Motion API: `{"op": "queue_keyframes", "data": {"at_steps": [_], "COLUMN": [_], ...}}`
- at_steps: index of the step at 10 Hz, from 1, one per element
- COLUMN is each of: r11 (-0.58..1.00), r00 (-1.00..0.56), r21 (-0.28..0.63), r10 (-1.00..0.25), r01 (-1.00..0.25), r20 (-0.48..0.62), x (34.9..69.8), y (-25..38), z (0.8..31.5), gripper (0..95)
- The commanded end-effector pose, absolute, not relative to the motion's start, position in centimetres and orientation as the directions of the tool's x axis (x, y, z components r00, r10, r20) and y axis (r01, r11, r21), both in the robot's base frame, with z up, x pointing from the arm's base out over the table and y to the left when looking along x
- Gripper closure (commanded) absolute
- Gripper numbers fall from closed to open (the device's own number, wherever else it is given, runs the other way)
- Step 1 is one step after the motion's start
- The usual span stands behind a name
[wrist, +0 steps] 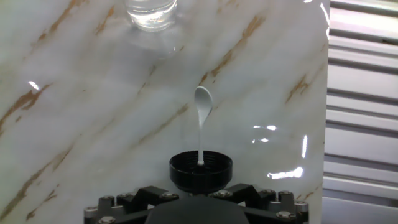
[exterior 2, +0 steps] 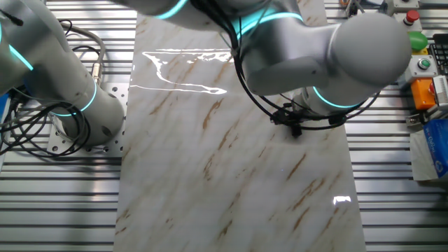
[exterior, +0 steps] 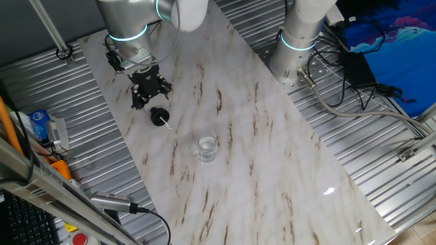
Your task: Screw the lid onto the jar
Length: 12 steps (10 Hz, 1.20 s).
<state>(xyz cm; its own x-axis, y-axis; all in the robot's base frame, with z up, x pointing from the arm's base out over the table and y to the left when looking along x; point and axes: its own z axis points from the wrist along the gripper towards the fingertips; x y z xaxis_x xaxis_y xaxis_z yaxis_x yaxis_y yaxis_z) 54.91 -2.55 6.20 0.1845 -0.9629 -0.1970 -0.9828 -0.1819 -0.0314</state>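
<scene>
The lid is a small round black cap lying on the marble table, with a thin white spoon rising from its centre. In the hand view the lid sits just ahead of my gripper. The jar is small, clear glass and stands upright, apart from the lid, down the table; in the hand view the jar is cut off by the top edge. My gripper hangs just above and behind the lid, its black fingers spread, holding nothing. In the other fixed view the arm hides lid and jar.
The marble table top runs diagonally, with ribbed metal flooring on both sides. A second arm's base stands at the far right edge with cables. Clutter and an orange tool lie off the left edge.
</scene>
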Motion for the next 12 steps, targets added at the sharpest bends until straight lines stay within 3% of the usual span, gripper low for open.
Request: {"op": "queue_keyframes", "data": {"at_steps": [1, 12], "r11": [-0.183, -0.171], "r00": [0.186, 0.176], "r21": [-0.034, -0.043], "r10": [-0.962, -0.959], "r01": [-0.983, -0.984], "r20": [-0.200, -0.224], "x": [54.9, 54.6], "y": [-2.6, -1.6], "z": [6.0, 3.5], "gripper": [0.0, 0.0]}}
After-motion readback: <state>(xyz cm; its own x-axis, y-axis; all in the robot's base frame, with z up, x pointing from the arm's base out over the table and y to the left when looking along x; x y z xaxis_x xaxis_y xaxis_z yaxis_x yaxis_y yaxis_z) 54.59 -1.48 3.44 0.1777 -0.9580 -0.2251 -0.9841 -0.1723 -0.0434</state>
